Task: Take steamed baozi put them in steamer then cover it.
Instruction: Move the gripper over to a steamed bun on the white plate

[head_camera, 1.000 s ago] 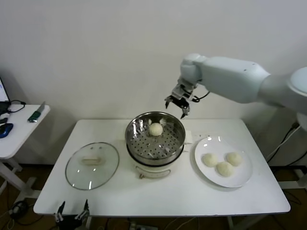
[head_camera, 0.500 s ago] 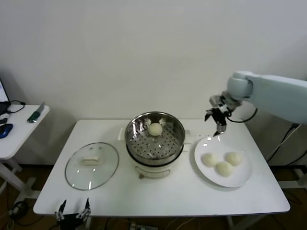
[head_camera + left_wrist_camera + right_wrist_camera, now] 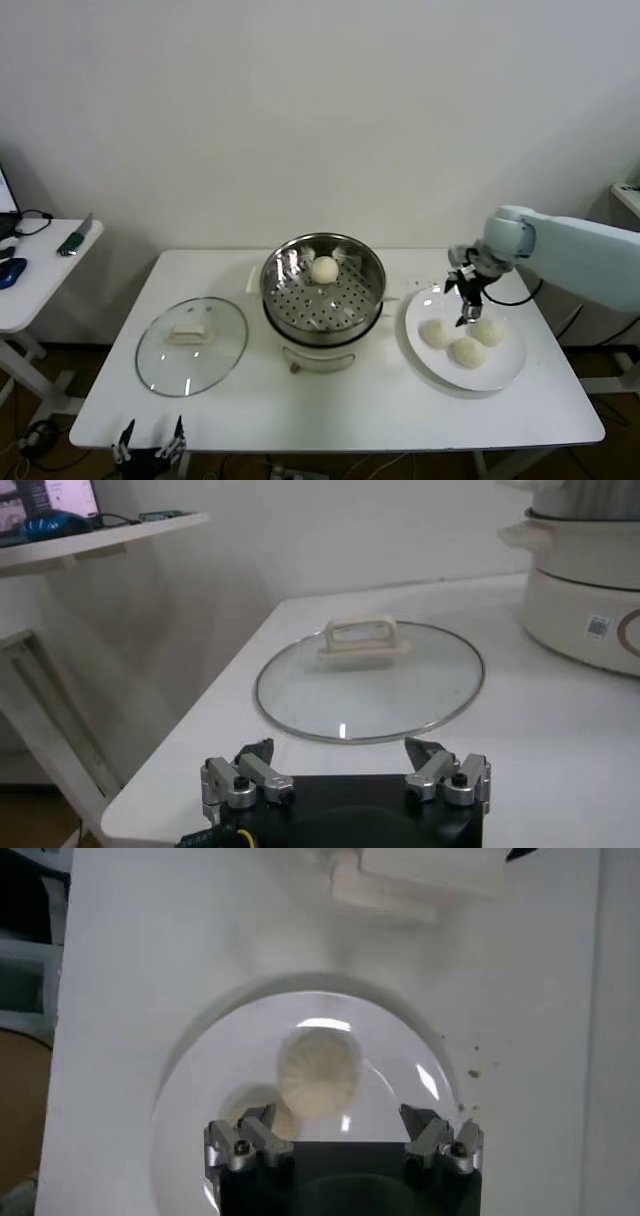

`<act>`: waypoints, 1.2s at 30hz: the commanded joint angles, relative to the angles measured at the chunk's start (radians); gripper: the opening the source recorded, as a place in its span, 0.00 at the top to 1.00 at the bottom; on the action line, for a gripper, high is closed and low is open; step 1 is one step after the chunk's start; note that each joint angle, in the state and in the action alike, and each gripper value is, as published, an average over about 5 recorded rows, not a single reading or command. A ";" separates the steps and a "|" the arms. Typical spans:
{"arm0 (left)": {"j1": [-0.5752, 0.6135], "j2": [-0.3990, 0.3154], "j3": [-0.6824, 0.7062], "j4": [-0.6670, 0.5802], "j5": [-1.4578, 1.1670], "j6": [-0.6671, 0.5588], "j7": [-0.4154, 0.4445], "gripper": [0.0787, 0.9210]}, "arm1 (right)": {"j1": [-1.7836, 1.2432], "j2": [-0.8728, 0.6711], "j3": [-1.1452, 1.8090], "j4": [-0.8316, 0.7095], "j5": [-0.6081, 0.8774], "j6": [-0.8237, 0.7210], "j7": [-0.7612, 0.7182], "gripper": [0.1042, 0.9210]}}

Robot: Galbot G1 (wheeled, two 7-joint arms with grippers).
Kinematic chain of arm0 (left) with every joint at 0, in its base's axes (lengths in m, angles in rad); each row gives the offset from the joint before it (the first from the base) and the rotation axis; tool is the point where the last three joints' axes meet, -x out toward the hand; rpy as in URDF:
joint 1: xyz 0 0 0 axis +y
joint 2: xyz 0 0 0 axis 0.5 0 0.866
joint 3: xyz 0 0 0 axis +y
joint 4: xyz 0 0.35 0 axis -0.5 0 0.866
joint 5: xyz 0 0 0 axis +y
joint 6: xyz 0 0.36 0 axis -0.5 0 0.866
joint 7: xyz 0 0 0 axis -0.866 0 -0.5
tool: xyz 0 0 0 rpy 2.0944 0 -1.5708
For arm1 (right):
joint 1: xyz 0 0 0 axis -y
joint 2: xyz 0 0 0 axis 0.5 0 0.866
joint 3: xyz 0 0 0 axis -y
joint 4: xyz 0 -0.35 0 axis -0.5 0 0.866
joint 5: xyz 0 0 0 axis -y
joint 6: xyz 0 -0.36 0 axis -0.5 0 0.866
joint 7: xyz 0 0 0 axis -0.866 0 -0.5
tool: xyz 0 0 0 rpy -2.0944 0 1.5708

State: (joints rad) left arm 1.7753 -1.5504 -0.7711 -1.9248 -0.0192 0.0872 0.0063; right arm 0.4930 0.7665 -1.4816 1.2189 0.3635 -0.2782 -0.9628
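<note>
Head view of a white table (image 3: 330, 420) set against a plain wall. At centre stands the steamer (image 3: 323, 290), a shiny steel basket with a perforated floor on a cream-white pot base; one steamed baozi (image 3: 324, 269) lies inside it, toward the far side of the floor. To the robot's left of the steamer the cover (image 3: 192, 345), a clear glass lid with a metal rim and a cream-white handle, lies flat on the table, apart from the pot. To the robot's right a white plate (image 3: 500, 378) carries three more baozi (image 3: 468, 351), grouped close together.

The right gripper (image 3: 466, 298) hangs above the far part of the plate, fingers pointing down and spread wide, holding nothing; its arm reaches in from the right edge. In the right wrist view the two fingertips (image 3: 240, 1146) frame the plate from above, with one bun (image 3: 318, 1069) between them and a second partly hidden behind the gripper body.

The left gripper (image 3: 150, 447) is parked low at the near left corner of the table, jaws wide and empty. Its wrist view shows the lid (image 3: 370, 681) lying ahead of it on the table top and the pot base (image 3: 585, 600) beyond.

A side table (image 3: 35, 270) with small items stands at the far left.
</note>
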 commanded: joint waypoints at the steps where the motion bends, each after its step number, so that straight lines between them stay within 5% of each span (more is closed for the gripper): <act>1: 0.002 0.001 -0.002 0.005 -0.001 -0.004 -0.002 0.12 | -0.179 0.016 0.117 -0.060 -0.056 -0.046 0.018 0.12; 22: 0.010 0.007 0.005 0.007 0.004 -0.014 -0.008 0.12 | -0.291 0.070 0.224 -0.134 -0.131 -0.053 0.057 0.12; 36: 0.016 0.007 0.003 -0.001 0.005 -0.018 -0.011 0.12 | -0.263 0.065 0.230 -0.119 -0.118 -0.052 0.051 0.26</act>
State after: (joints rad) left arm 1.7908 -1.5435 -0.7673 -1.9235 -0.0148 0.0698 -0.0037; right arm 0.2224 0.8295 -1.2627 1.1046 0.2479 -0.3295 -0.9116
